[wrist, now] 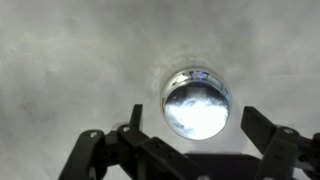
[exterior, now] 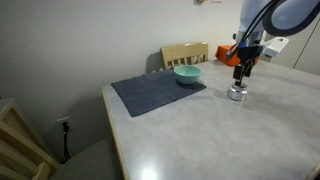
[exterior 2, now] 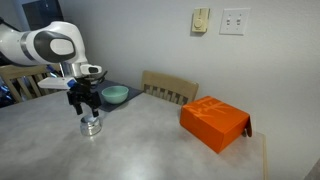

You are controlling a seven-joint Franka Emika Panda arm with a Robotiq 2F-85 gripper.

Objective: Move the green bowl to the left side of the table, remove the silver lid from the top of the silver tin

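The green bowl [exterior: 187, 74] sits on the far right corner of a dark mat, and it also shows in an exterior view [exterior 2: 115, 94]. The silver tin [exterior: 238, 92] stands on the grey table [exterior: 200, 135] to the right of the bowl, and appears in an exterior view [exterior 2: 91, 125] too. In the wrist view its shiny round top, the silver lid [wrist: 196, 102], faces me. My gripper [exterior: 242, 72] hangs directly above the tin, open and empty. Its fingers [wrist: 193, 132] are above the tin without touching it. It also shows in an exterior view [exterior 2: 85, 103].
A dark blue-grey cloth mat [exterior: 150, 92] lies on the table. An orange box [exterior 2: 213, 122] stands near the table's far side. A wooden chair [exterior: 185, 54] stands behind the table against the wall. The table edge [exterior: 112, 130] is near the mat.
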